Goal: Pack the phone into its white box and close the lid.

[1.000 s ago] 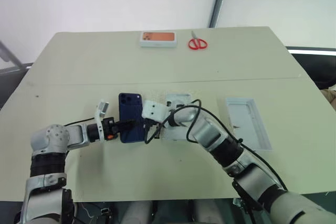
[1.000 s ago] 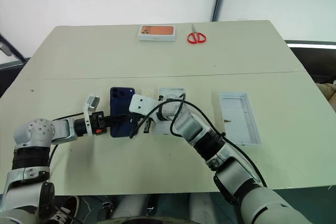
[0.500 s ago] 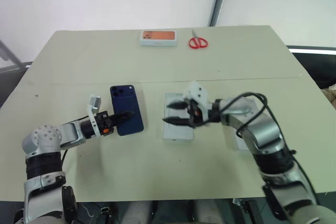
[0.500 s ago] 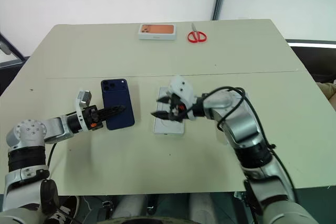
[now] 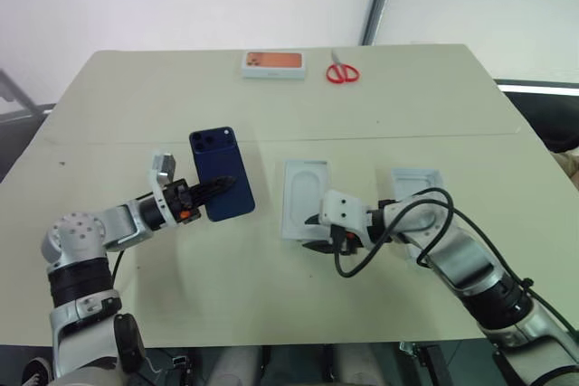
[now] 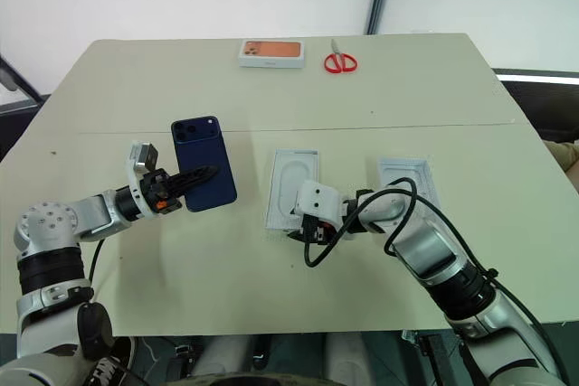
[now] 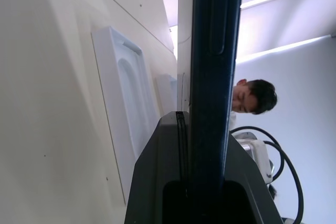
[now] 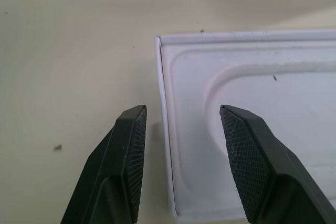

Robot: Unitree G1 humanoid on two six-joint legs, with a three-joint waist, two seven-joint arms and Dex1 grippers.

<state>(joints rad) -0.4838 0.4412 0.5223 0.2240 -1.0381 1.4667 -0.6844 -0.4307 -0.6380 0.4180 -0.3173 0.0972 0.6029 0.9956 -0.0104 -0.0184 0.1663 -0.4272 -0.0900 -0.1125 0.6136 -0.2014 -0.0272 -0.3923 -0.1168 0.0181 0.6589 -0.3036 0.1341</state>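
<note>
The phone (image 5: pixel 222 173) is in my left pincer (image 5: pixel 210 196), lifted off the tabletop (image 5: pixel 181 97) and tilted, its navy back toward my head camera with the camera bump at the upper corner. My fingers are clamped on its left long edge; in the left wrist view the phone (image 7: pixel 212 77) stands edge-on between the two black fingers (image 7: pixel 157 182), which press against both faces.

To the right of the phone, a flat white insert with a rounded recess (image 5: pixel 303 198) lies on the tabletop. My right pincer (image 5: pixel 317 232) sits low at the near end of that insert, pointing toward my left. Its fingers are apart: in the right wrist view one finger (image 8: pixel 123 161) is over bare tabletop and the other (image 8: pixel 252 166) is over the insert's recessed surface, so they straddle the insert's edge wall (image 8: pixel 164 129) near a corner. I cannot tell whether either fingertip touches it.

Further right lies a shallow white tray (image 5: pixel 418 189), partly covered by my right forearm and its black cable. Whether this is the white box or the lid I cannot tell.

At the far side of the tabletop, well apart from everything else, a small orange-topped white box (image 5: pixel 272 64) lies flat, with red-handled scissors (image 5: pixel 341 71) just beside it on the right.

In the left wrist view a person's head (image 7: pixel 254 98) shows behind the phone's edge.
</note>
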